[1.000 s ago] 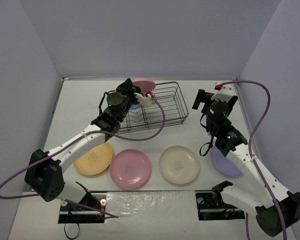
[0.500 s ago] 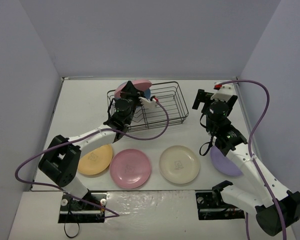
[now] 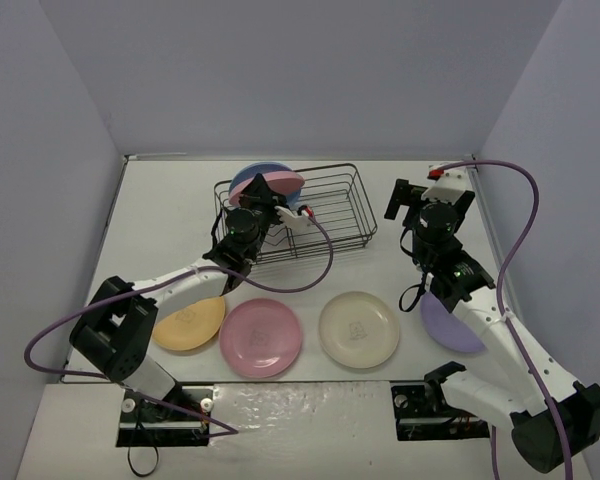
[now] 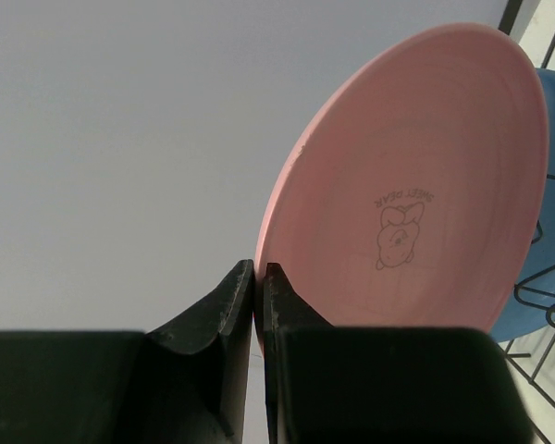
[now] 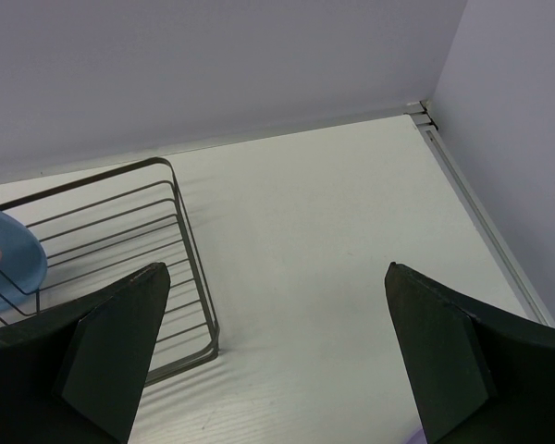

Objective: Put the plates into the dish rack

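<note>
- Purple plate [image 3: 438, 322]: partly hidden under the right arm [image 3: 480, 305].
- Blue plate [image 3: 246, 178]: mostly covered by the pink plate [image 3: 282, 183]; cut off at the right wrist view's left edge.
- Rack [image 3: 345, 215]: left end hidden behind the left arm [image 3: 242, 230].

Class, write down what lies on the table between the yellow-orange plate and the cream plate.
A pink plate lies flat between the yellow-orange plate and the cream plate, seen in the top external view.

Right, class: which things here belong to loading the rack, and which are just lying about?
Job: dish rack, held pink plate, blue plate in rack; yellow-orange plate, second pink plate, cream plate, purple plate waiting.
Lying about: nothing loose, only purple cables.
</note>
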Controlling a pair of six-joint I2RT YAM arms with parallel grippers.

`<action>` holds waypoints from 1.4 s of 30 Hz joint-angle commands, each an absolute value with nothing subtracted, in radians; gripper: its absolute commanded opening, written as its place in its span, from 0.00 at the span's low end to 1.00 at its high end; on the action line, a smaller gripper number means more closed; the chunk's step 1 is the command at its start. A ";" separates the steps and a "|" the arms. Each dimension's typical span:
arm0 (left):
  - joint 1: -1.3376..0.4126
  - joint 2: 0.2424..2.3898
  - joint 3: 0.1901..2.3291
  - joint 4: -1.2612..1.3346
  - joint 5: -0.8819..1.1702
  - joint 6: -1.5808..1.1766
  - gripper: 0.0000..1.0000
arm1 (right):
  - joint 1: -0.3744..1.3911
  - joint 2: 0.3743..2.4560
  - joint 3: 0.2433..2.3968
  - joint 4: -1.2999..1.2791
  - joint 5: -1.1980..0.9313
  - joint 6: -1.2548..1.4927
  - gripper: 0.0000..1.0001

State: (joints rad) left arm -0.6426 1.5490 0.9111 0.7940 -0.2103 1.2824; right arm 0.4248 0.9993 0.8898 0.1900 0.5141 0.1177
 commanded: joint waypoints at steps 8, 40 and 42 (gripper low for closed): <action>-0.647 1.573 0.938 1.006 -0.183 1.334 0.00 | 0.420 0.983 0.894 0.242 0.515 0.118 1.00; -0.549 1.601 0.938 0.884 -0.107 1.126 0.10 | 0.418 0.996 0.900 0.225 0.506 0.136 1.00; -0.547 1.607 0.945 0.852 -0.105 1.120 0.12 | 0.418 0.997 0.900 0.225 0.506 0.138 1.00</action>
State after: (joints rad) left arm -0.5596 1.6268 0.8906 0.8229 -0.1229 1.1497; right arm 0.4240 0.9985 0.8898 0.1706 0.4931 0.1280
